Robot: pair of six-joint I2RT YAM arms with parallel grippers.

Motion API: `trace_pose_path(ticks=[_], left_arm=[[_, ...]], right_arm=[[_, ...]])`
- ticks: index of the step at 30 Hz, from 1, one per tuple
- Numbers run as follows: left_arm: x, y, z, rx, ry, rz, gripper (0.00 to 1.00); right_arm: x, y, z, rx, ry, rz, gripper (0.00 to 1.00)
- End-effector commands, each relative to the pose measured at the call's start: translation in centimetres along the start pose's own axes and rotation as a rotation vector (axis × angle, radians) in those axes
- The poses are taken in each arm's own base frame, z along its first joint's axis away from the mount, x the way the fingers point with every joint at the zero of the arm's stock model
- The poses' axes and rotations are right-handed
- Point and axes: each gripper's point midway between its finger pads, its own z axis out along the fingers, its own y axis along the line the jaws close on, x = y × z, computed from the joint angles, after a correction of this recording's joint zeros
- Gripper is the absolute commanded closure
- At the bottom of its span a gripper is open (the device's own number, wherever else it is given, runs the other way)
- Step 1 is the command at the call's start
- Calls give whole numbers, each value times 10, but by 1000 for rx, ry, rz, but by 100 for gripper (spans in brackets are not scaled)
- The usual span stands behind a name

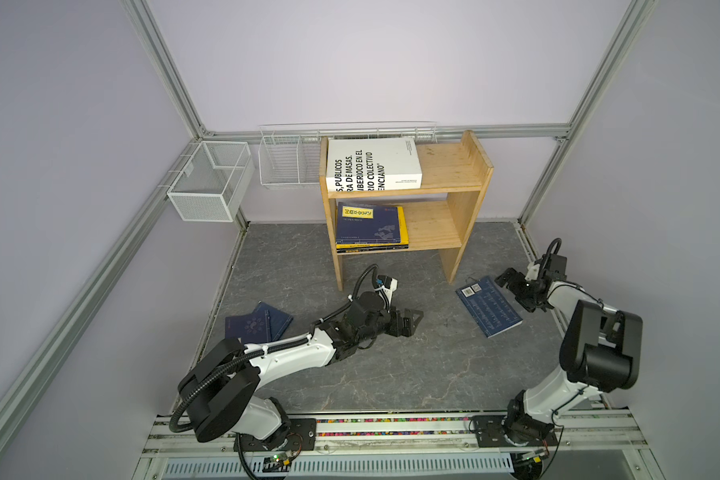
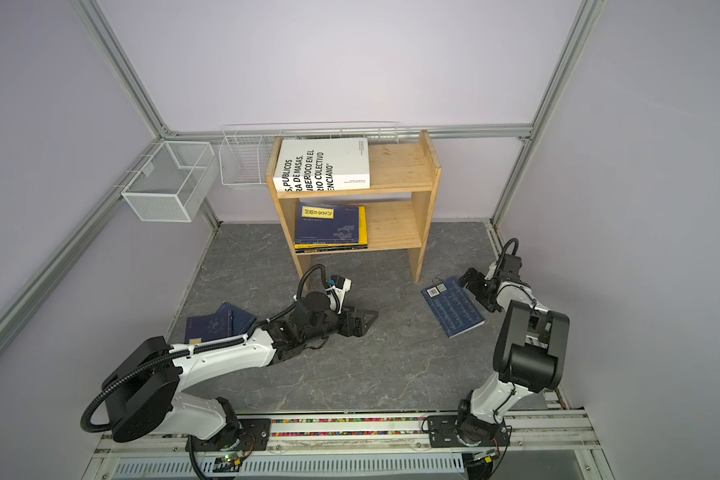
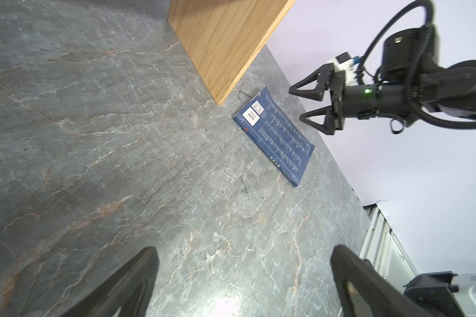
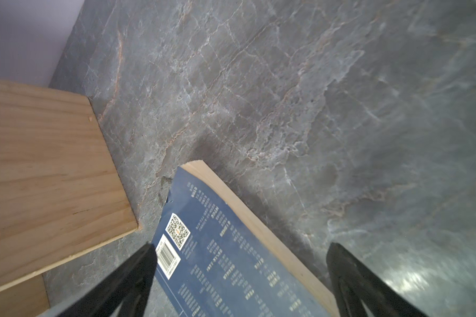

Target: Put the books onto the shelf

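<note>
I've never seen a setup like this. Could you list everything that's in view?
shelf: one, pale wood, two tiers, back of the table.
white book: one, black lettering, flat on the top tier.
stacked books: at least three, navy on top, yellow and black beneath, on the lower tier.
right navy book: one, flat on the table, right of the shelf.
left navy books: two, it seems, overlapping, on the table at left.
mesh basket: one, white, left wall.
wire basket: one, white, back wall beside the shelf.
table: one, grey marbled.
left gripper: black, open, empty, mid-table.
right gripper: black, open, at the right navy book.
</note>
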Motion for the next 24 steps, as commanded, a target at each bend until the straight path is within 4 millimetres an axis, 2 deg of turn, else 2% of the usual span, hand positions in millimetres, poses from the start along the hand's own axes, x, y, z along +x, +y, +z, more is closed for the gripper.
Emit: trace_pose_path(ticks=[1, 7, 13, 20, 24], left_arm=[[-14, -8, 4, 12, -38, -2, 2], [-12, -3, 6, -9, -37, -8, 1], [-8, 5, 19, -53, 3, 1, 0], [-9, 26, 42, -103, 30, -70, 0], [7, 46, 59, -101, 97, -233, 1]], right_arm=[[16, 5, 16, -74, 90, -37, 3], [37, 15, 29, -141, 148, -39, 7], [76, 47, 37, -152, 269, -137, 10], [135, 84, 27, -183, 370, -239, 15], [176, 107, 20, -167, 429, -333, 16]])
